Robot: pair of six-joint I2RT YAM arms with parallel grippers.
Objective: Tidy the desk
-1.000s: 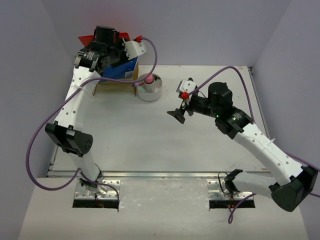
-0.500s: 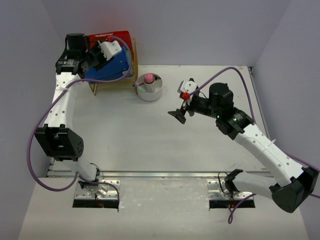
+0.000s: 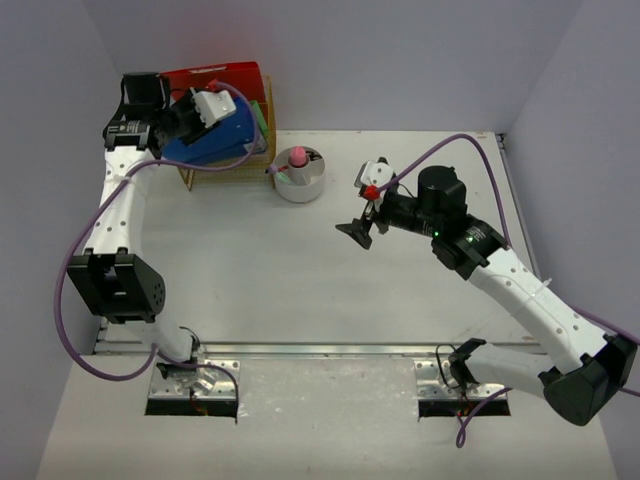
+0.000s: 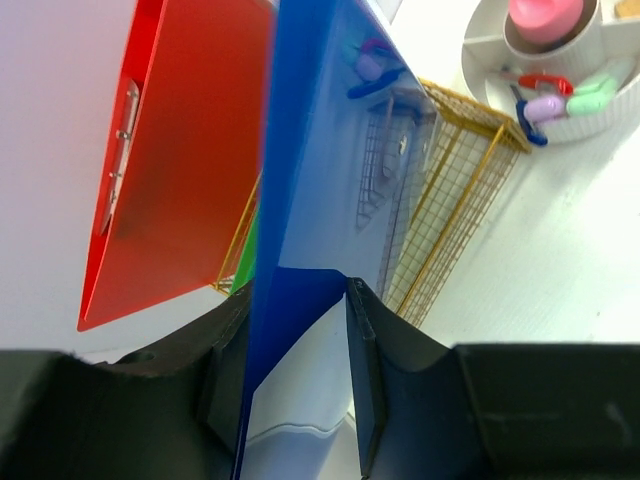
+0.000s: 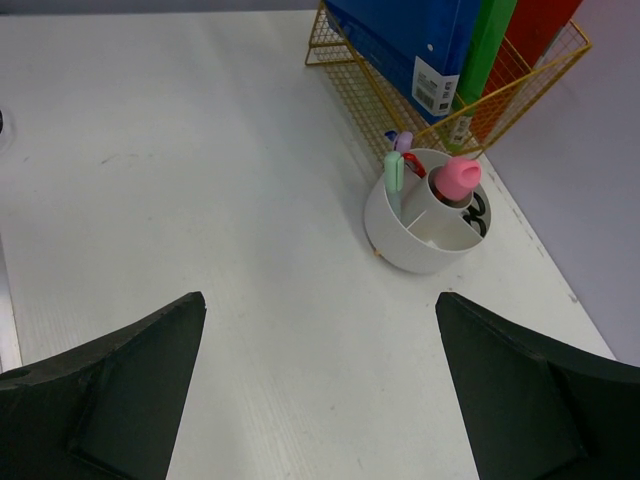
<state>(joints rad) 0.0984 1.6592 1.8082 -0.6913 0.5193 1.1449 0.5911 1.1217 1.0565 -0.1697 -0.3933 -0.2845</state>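
Left gripper (image 4: 295, 305): clamping the edge of the blue binder (image 4: 320, 150), which is tilting in the gold wire rack (image 4: 455, 190).
Right gripper (image 5: 320, 320): hanging empty, jaws wide apart.
Desk (image 3: 250, 270): lying under both arms, with the rack sitting at its far-left corner.
Probably best: easing the binder upright before letting go.

**Where things sit on the desk**

We find the rack (image 3: 215, 178) at the far left corner of the desk (image 3: 250, 270), with 3 binders in it: the nearest binder (image 3: 215, 145), the middle binder (image 5: 490, 40) and the rear binder (image 5: 530, 20). The left gripper (image 4: 295, 300) clamps the nearest binder. Just right of the rack sits the caddy (image 3: 300, 192) (pens inside), and the right gripper (image 3: 358, 230) hovers further right.
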